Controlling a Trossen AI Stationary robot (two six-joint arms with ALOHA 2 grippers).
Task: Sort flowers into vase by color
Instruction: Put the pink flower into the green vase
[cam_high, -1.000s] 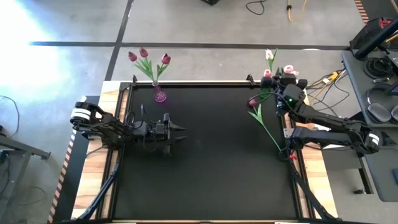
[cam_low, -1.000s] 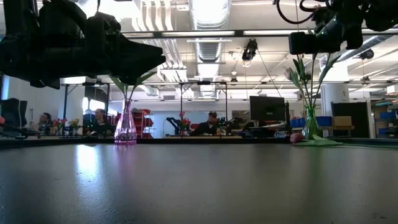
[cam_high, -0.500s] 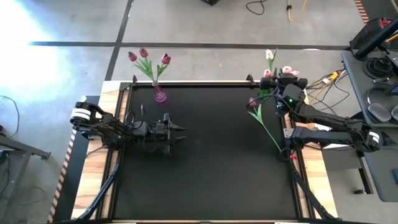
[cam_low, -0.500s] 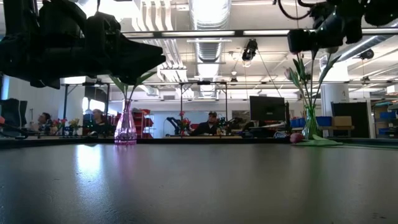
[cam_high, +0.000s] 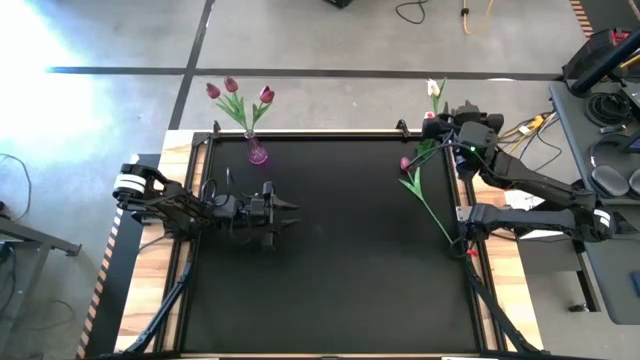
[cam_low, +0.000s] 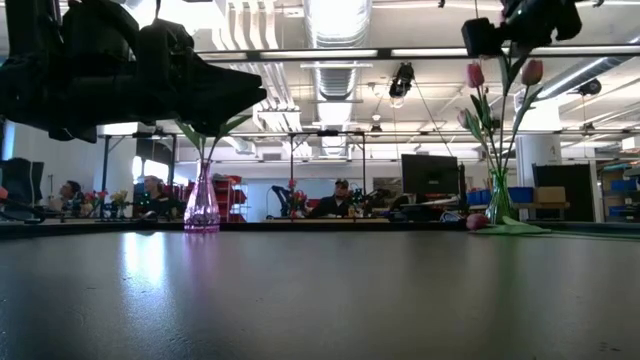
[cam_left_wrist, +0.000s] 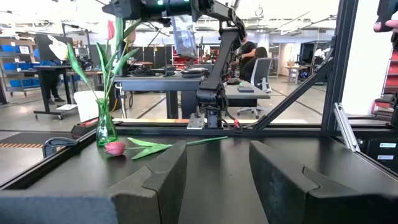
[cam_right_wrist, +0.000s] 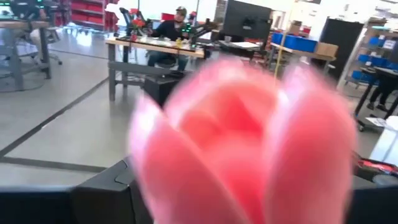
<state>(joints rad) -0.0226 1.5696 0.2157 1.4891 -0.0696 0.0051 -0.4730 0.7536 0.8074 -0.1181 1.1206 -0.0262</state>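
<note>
Three dark magenta tulips (cam_high: 232, 88) stand in the small purple glass vase (cam_high: 257, 153) at the black bench's (cam_high: 340, 260) far edge. Across from that vase, pale pink tulips (cam_low: 500, 75) fill a green glass vase (cam_low: 499, 205); one magenta tulip (cam_high: 420, 190) lies beside it, unsorted. The right hand (cam_high: 462, 112) hovers above, fingers apart, empty; the left hand (cam_high: 285, 212) waits near the purple vase, spread.

Around the left gripper (cam_high: 290, 213) the black mat (cam_high: 340, 260) lies bare ahead and to both sides. The right gripper (cam_high: 440, 122) hangs over the green vase (cam_left_wrist: 106, 124), pink tulip heads (cam_low: 476, 74) crowding seemingly right under it; a fallen magenta tulip (cam_high: 420, 190) lies just beside.
</note>
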